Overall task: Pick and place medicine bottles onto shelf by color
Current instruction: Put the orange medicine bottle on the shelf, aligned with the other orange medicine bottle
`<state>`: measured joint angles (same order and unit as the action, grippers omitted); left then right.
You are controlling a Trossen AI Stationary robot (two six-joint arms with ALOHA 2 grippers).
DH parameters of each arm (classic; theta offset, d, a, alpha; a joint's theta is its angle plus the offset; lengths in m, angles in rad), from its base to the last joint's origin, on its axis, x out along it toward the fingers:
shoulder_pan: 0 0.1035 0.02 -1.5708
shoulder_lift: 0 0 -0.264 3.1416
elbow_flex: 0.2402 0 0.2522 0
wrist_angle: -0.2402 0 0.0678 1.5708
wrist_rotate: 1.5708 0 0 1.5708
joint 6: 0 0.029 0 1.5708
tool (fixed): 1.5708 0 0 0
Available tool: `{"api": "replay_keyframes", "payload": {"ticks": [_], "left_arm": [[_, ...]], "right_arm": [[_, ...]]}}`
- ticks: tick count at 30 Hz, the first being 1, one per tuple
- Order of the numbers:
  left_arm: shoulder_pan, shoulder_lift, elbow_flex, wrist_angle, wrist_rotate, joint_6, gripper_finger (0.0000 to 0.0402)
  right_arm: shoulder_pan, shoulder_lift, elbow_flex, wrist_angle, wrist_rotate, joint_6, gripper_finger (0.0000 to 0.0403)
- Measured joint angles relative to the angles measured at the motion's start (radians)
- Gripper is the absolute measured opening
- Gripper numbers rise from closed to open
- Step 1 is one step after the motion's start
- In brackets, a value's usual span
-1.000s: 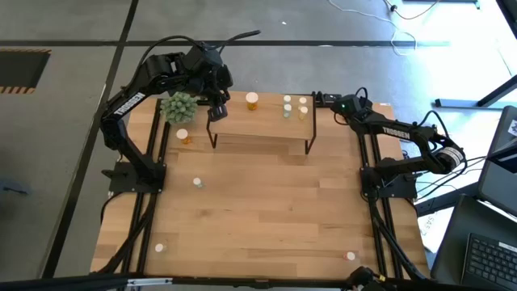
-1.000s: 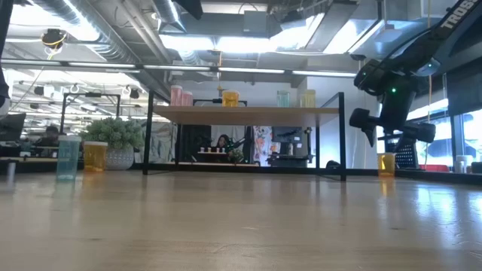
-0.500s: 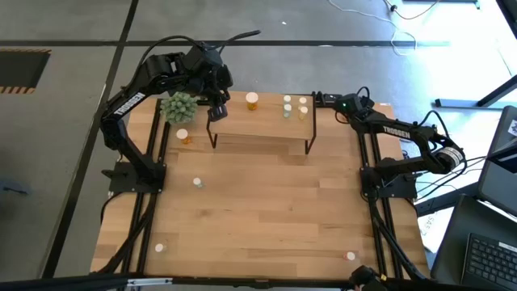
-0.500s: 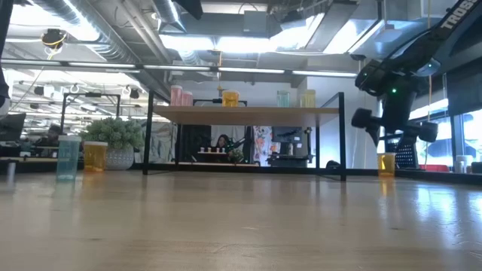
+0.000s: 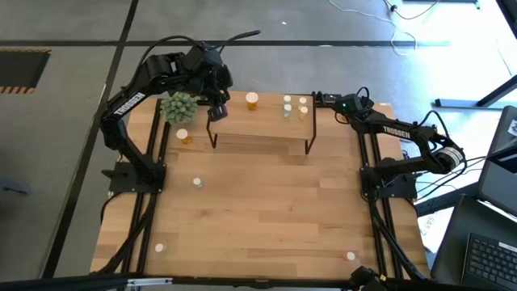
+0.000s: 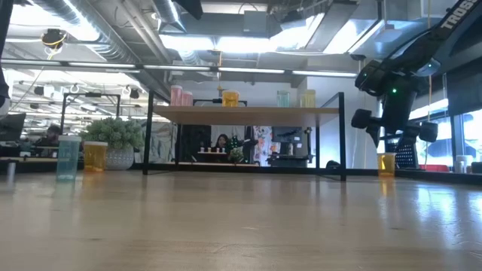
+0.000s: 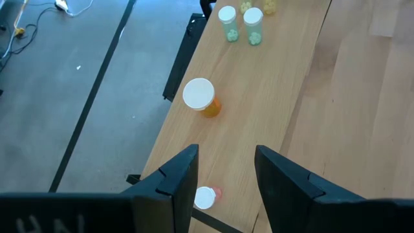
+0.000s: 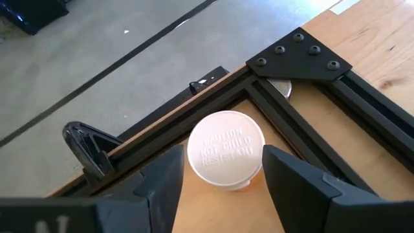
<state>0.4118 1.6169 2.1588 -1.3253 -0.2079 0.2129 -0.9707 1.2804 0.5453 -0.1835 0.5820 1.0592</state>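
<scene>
The shelf (image 5: 260, 128) stands at the table's far side. It carries pink bottles (image 6: 179, 95) at its left end, an orange one (image 7: 202, 97) in the middle and pale green ones (image 7: 228, 22) to the right. My left gripper (image 7: 226, 175) hangs open high over the shelf's left end, a pink bottle (image 7: 206, 197) far below it. My right gripper (image 8: 223, 178) is partly closed at the table's far right corner. Its fingers stand on either side of an orange bottle (image 8: 226, 150) that is upright on the table. My right gripper slants down toward the table's far edge, one finger (image 8: 165, 175) on each side of the orange bottle's white cap (image 8: 226, 145). I cannot tell whether the fingers touch the cap. The bottle stands upright on the table.
A spiky green plant (image 5: 179, 106) stands left of the shelf, with an orange bottle (image 5: 184, 136) beside it. Loose bottles (image 5: 196, 183) (image 5: 159, 247) (image 5: 350, 256) are scattered on the table. A black frame corner (image 8: 297, 58) runs right behind the right-hand bottle.
</scene>
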Motion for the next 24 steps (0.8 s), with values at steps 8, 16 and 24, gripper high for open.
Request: {"api": "replay_keyframes", "payload": {"ticks": [8, 16, 24], "left_arm": [[0.000, 0.000, 0.000, 0.000, 0.000, 0.000, 0.0147], [0.000, 0.000, 0.000, 0.000, 0.000, 0.000, 0.0147], [0.000, 0.000, 0.000, 0.000, 0.000, 0.000, 0.0147]], "right_arm": [[0.000, 0.000, 0.000, -0.006, -0.033, 0.008, 0.0210], [0.000, 0.000, 0.001, -0.085, -0.285, -0.124, 0.0210], [0.000, -0.073, 0.118, -0.336, -0.232, -0.129, 0.0210]]}}
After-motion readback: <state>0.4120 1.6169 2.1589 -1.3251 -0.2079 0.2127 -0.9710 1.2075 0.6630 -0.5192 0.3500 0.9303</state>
